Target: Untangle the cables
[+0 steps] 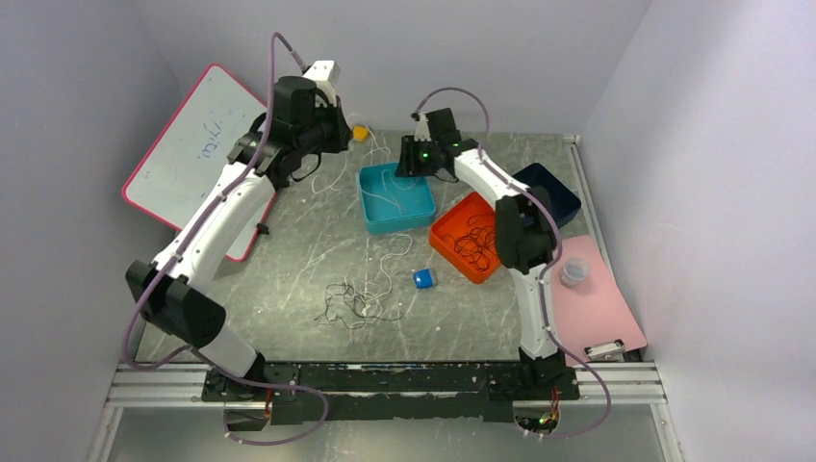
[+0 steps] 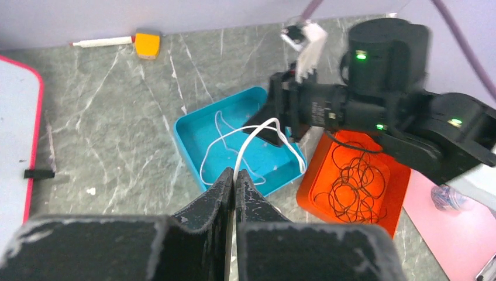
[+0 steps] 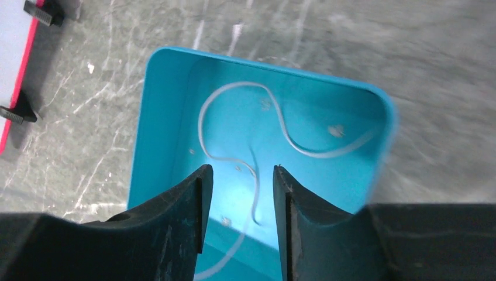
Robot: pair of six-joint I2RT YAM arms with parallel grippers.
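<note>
The left gripper (image 2: 234, 174) is raised above the grey marbled table (image 1: 289, 260). Its fingers are pressed together on a white cable (image 2: 272, 121), which arcs from the fingertips toward the teal tray (image 1: 370, 214). The right gripper (image 3: 240, 172) hangs over that tray with its fingers spread and nothing pinched between them. A thin whitish cable (image 3: 240, 85) lies in loose curves on the tray floor. Black cables (image 2: 351, 178) lie coiled in the orange tray (image 2: 310, 187), which stands just beside the teal one. A mixed tangle of cables (image 1: 354, 305) lies on the table nearer the arm bases. A pink-edged whiteboard (image 1: 197, 135) leans at the far left. It bears blue handwriting too small to read. No other label is legible.
</note>
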